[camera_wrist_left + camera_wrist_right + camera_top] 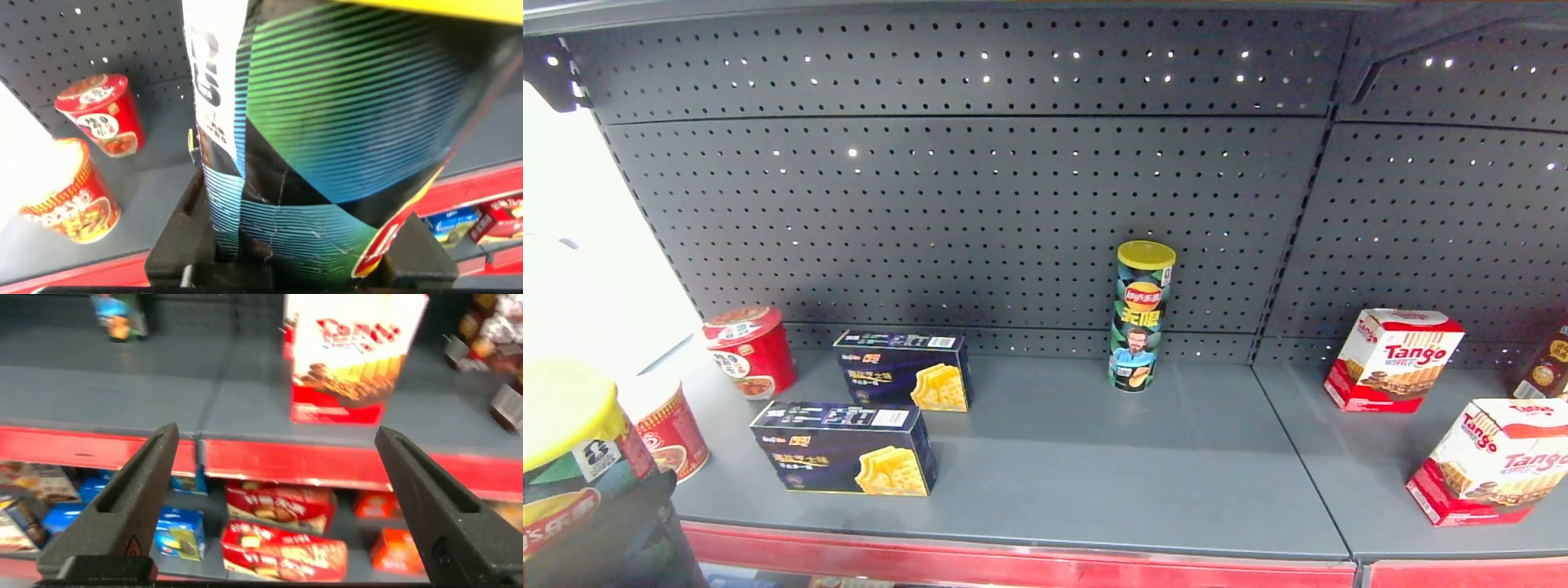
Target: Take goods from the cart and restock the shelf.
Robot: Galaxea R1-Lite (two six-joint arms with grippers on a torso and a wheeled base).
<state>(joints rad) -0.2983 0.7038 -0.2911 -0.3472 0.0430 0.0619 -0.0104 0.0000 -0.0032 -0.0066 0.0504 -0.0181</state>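
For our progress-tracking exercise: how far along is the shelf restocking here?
Not done yet: one can stands on the shelf, along with biscuit boxes, cups and wafer boxes. In hand: the left pincer is shut on a second can by the shelf's left front. Left: setting it down; the right pincer is open and empty.

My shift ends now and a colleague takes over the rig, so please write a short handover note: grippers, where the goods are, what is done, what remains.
Left gripper: shut on the held chips can, low at the left front of the shelf, near two cup noodles.
Right gripper: open, empty, facing the shelf's red front edge.
On shelf: standing chips can upright at the back; two biscuit boxes left of it; two wafer boxes on the right.
Done: one can in hand.
Left: set it down, probably beside the standing chips can.
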